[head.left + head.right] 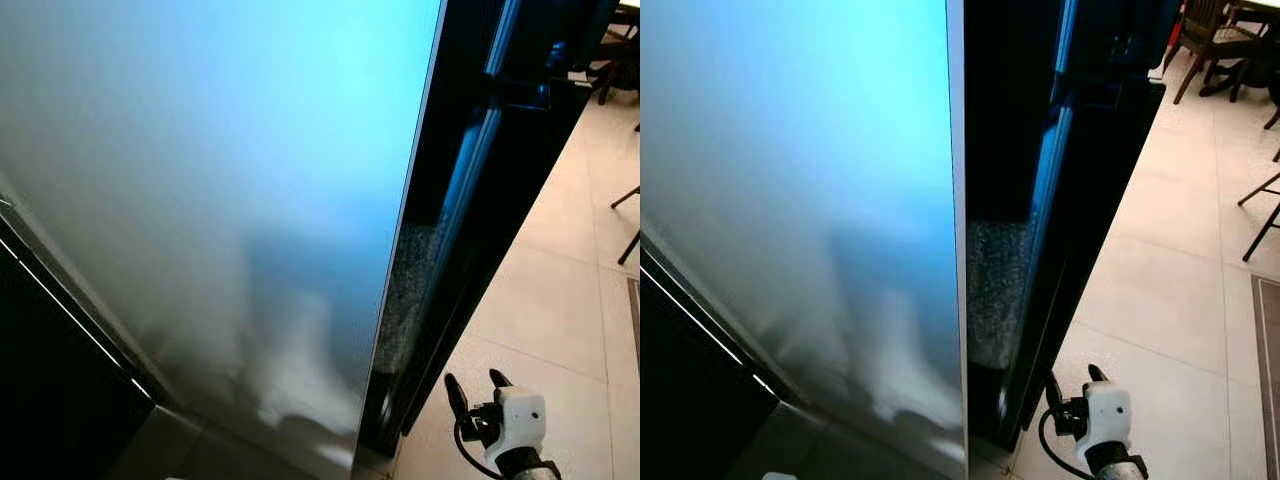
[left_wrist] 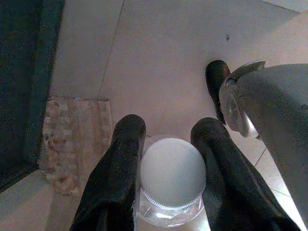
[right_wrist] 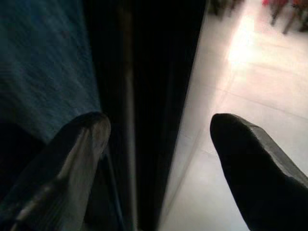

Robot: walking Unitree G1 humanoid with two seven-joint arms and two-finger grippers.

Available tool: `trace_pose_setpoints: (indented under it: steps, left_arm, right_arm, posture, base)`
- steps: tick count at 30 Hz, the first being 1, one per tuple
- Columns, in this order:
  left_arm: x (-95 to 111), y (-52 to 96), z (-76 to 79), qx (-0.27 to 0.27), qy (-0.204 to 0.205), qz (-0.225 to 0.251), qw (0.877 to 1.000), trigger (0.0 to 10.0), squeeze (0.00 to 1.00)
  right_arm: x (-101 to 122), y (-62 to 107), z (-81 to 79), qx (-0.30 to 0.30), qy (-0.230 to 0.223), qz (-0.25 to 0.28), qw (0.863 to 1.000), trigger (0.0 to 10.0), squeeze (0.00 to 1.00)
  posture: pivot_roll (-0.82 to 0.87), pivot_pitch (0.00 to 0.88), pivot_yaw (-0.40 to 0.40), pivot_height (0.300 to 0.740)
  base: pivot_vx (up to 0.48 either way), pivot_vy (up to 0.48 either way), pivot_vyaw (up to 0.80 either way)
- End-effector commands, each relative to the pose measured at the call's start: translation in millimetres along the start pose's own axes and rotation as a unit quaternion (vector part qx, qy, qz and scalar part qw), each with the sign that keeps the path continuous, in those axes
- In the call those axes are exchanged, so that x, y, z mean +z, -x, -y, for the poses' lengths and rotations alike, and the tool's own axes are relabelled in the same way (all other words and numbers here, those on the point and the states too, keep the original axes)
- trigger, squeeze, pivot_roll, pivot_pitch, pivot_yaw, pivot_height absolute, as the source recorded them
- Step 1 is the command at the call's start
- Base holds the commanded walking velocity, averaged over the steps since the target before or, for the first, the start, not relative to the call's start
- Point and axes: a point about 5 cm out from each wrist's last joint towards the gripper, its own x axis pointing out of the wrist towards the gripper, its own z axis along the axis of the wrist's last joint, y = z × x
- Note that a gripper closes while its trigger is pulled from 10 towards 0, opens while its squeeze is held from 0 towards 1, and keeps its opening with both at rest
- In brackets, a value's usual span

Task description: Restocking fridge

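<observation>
A partition panel beside the fridge fills the head views from nine o'clock across to the centre, a pale brushed panel lit blue; its free edge runs down near the middle of the right eye view, with a dark gap and the black fridge [image 1: 1090, 180] beyond it at one o'clock; whether the door stands ajar or that gap is only the space beside the fridge cannot be told from here.

The right gripper [image 1: 472, 392] sits low at five o'clock, over the tiled floor [image 1: 1180, 290] and close to the door's edge; its fingers [image 3: 72, 144] are spread wide with nothing between them, and in its wrist view they straddle the dark edge, one finger toward the blue panel, the other toward the floor.

The left gripper [image 2: 166, 144] is closed around a clear bottle [image 2: 168, 211] with a white ribbed cap [image 2: 172, 172]; the fingers press the neck on both sides just under the cap, and the view looks down past it to the floor and a patterned mat [image 2: 72, 144]; the robot's foot [image 2: 216, 82] shows at one o'clock of the cap.

So the bottle is in hand but not stored; no shelf is in sight; the work left, as judged, is to get the door open with the free gripper, then carry the bottle in and set it down; the task looks to be in its early part.
</observation>
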Motion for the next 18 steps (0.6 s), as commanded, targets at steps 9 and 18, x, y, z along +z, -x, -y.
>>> trace_pose_setpoints:
  steps: [9,18]
  left_arm:
    - [-3.9,0.4,-2.3,0.005,-0.004,-0.006,1.000,10.0,0.00]
    - [-5.6,0.6,-1.9,0.007,0.005,-0.009,1.000,10.0,0.00]
  right_arm:
    - [53.3,-32.4,-7.3,0.043,0.008,0.086,0.995,10.0,0.00]
    - [84.3,-47.2,0.3,0.001,0.024,0.114,0.993,10.0,0.00]
  posture:
    - [-0.06,0.000,0.000,0.740]
    - [-0.05,0.000,0.000,0.740]
  base:
    - [0.000,0.000,0.00]
    - [0.000,0.000,0.00]
